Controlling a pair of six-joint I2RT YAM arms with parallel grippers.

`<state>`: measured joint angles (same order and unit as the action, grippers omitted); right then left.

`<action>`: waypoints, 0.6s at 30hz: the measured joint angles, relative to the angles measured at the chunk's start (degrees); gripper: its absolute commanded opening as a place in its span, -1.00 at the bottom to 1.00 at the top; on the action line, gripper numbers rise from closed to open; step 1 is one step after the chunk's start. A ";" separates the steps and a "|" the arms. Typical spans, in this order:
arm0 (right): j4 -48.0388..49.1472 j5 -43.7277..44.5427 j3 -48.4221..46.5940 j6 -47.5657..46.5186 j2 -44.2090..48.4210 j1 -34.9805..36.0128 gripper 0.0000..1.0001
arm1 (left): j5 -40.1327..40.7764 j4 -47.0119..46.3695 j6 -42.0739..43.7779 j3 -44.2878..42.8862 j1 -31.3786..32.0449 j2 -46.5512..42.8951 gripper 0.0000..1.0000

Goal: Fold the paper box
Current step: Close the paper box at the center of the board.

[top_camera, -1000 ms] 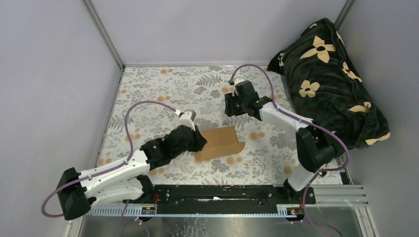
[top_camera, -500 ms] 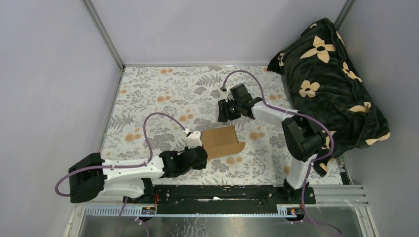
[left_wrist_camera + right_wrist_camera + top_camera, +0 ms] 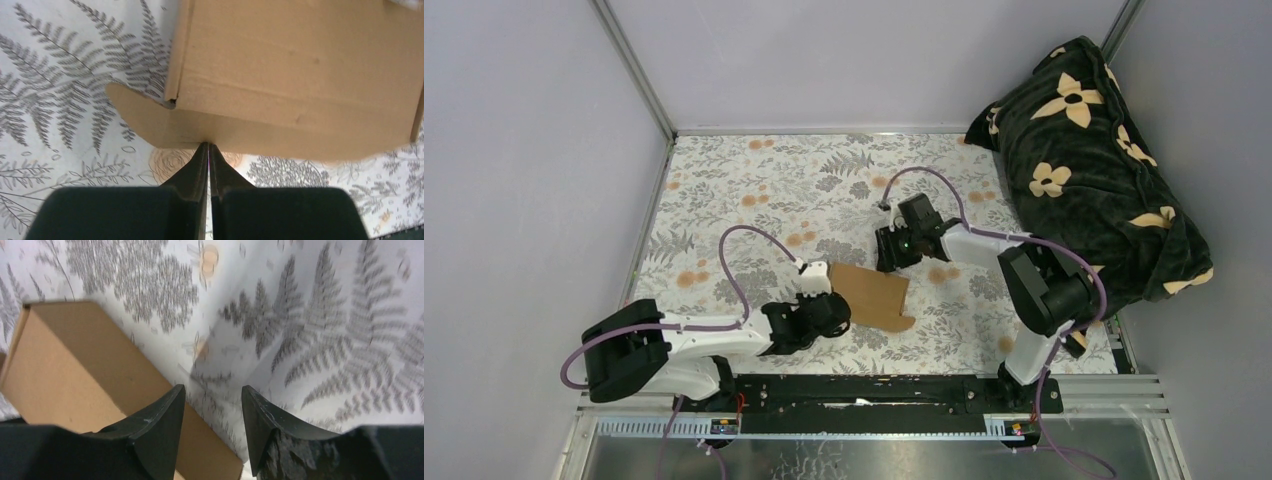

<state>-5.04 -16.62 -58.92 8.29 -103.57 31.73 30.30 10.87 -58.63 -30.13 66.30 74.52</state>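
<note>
The paper box (image 3: 876, 296) is a plain brown cardboard piece lying low on the floral cloth in the middle. In the left wrist view it (image 3: 300, 75) shows a broad panel with a rounded flap at its near left. My left gripper (image 3: 839, 308) is shut, and its tips (image 3: 208, 145) touch the edge of that flap. My right gripper (image 3: 889, 262) hangs open over the box's far right corner. In the right wrist view (image 3: 214, 390) one finger is above the cardboard (image 3: 85, 365) and the other above bare cloth, with nothing between them.
A dark blanket with cream flowers (image 3: 1094, 160) is heaped at the back right. Grey walls close in the left, back and right. A black rail (image 3: 874, 390) runs along the near edge between the arm bases.
The box's raised wall has dropped, so the cardboard lies flatter. My left arm has pulled back toward the near edge. My right gripper has come down closer to the box's far corner.
</note>
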 measured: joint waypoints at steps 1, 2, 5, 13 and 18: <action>0.26 -0.09 1.64 0.13 1.18 0.09 0.05 | 0.17 -0.20 0.02 0.00 -0.79 0.00 -0.85; 0.44 -0.20 2.97 0.33 2.14 0.17 0.04 | 0.33 -0.28 0.09 0.00 -1.44 0.00 -0.85; 1.53 -0.37 7.87 1.07 6.10 0.98 0.03 | 0.42 -0.50 0.55 0.00 -3.74 -0.26 -0.84; 1.44 0.72 17.66 4.70 15.61 7.76 0.05 | 0.37 -1.57 2.69 -0.13 -7.28 -0.52 -0.84; -0.90 5.64 19.89 7.80 19.56 9.94 0.07 | 0.33 -2.27 3.43 -1.11 -7.50 0.52 -0.82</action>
<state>-5.93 -10.98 -39.03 16.10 -84.01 41.67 30.63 8.60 -55.20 -31.24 58.81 75.05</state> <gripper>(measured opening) 0.526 0.081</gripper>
